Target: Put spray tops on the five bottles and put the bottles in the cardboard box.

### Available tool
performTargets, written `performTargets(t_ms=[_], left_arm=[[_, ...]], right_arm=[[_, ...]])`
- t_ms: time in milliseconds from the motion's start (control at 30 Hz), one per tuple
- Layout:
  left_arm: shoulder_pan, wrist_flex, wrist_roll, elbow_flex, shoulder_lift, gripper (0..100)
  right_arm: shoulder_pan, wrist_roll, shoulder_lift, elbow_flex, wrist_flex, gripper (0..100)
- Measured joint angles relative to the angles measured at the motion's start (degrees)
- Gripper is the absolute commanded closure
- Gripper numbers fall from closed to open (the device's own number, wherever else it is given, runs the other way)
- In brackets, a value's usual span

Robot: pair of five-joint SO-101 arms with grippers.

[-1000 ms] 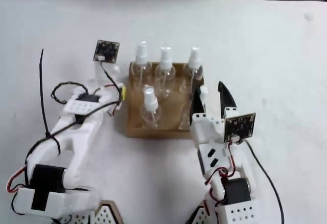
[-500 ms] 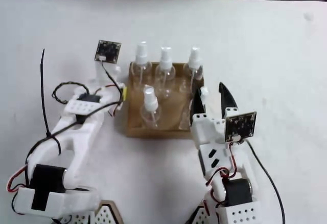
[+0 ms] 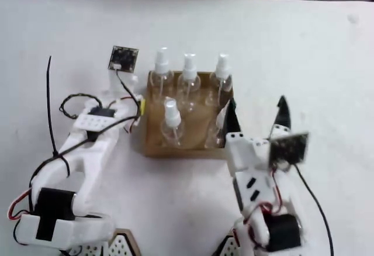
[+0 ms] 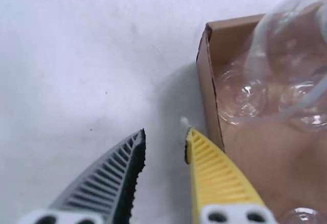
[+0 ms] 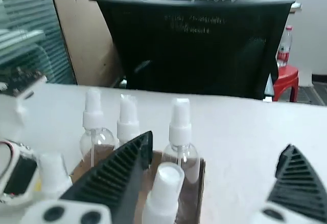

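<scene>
White table [image 3: 304, 45] under cardboard box [image 3: 175, 151]; black mesh chair [image 5: 194, 45] behind table

Bright, even light — soft shadows

Black mesh chair [image 5: 191, 45] — red stool [image 5: 286, 78] beside.

Bottles [image 3: 173, 130]: clear glossy plastic; spray tops [image 3: 162, 57]: white matt plastic. Cardboard box [image 3: 181, 149]: matt brown card. Table [image 3: 304, 51]: white, matt. Left gripper [image 4: 165, 134]: ribbed plastic.
</scene>
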Motion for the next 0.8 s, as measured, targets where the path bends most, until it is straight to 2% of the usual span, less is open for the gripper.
performTargets(t_ms=[67, 133, 167, 267, 433, 600, 800], left_arm=[[0.0, 0.0, 0.0, 0.0, 0.0, 88], [0.0, 0.0, 0.0, 0.0, 0.0, 88], [0.0, 0.0, 0.0, 0.0, 0.0, 90], [-0.9, 0.0, 0.0, 0.0, 0.0, 98], [-1.0, 0.0, 0.0, 0.0, 0.0, 98], [-3.7, 0.0, 0.4, 0.0, 0.0, 98], [-9.2, 5.1, 7.2, 0.0, -4.5, 98]], right_arm=[[0.0, 0.0, -0.4, -5.4, 1.9, 80.9], [0.2, 0.0, -0.2, -10.4, 3.2, 96.2], [0.4, 0.0, -0.2, -11.7, 3.1, 99.8], [4.7, 0.0, -0.2, -13.0, 1.9, 91.7], [12.0, 0.0, -0.1, -12.6, 1.1, 98.4], [12.5, 0.0, -0.4, -13.0, 4.6, 98.3], [12.7, 0.0, -1.0, -19.3, 13.9, 98.2]])
